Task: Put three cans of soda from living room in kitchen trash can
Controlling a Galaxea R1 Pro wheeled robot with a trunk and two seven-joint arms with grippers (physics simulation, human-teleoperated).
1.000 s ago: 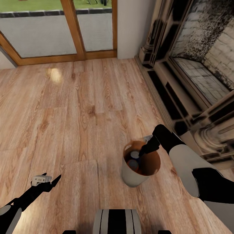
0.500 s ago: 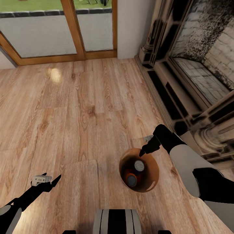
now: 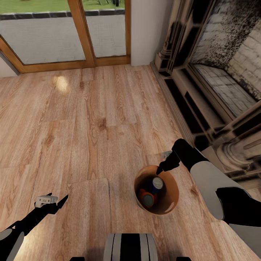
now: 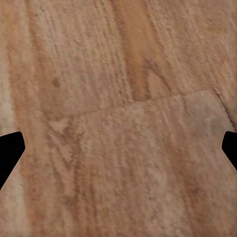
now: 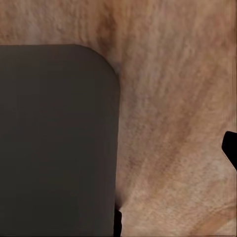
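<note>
The tash can [image 3: 170,197], grey outside and orange-brown inside, hangs from my right gripper above the wood floor by the fireplace. Inside it I make out a blue can of soda [image 3: 157,183] with a silver top and an orange can of soda [image 3: 146,199]. A third can cannot be told apart in the dark beside them. My right gripper [image 3: 160,169] holds the bin by its far rim, with one fingertip [image 5: 231,148] at the edge of the right wrist view and a dark grey slab [image 5: 59,138] close in front. Low on the left, my left gripper [image 3: 54,202] hangs open over bare floor [image 4: 118,148].
The carved fireplace surround [image 3: 203,108] runs along the right, close behind the bin. Wood-framed glass doors [image 3: 83,32] close off the far side. Light wood floor [image 3: 90,119] stretches between them. My own base [image 3: 130,246] shows at the bottom edge.
The bin hung tilted at my right gripper one second ago; it still hangs there at a different tilt, slightly lower in the picture, and the cans inside have shifted. The left arm is still.
</note>
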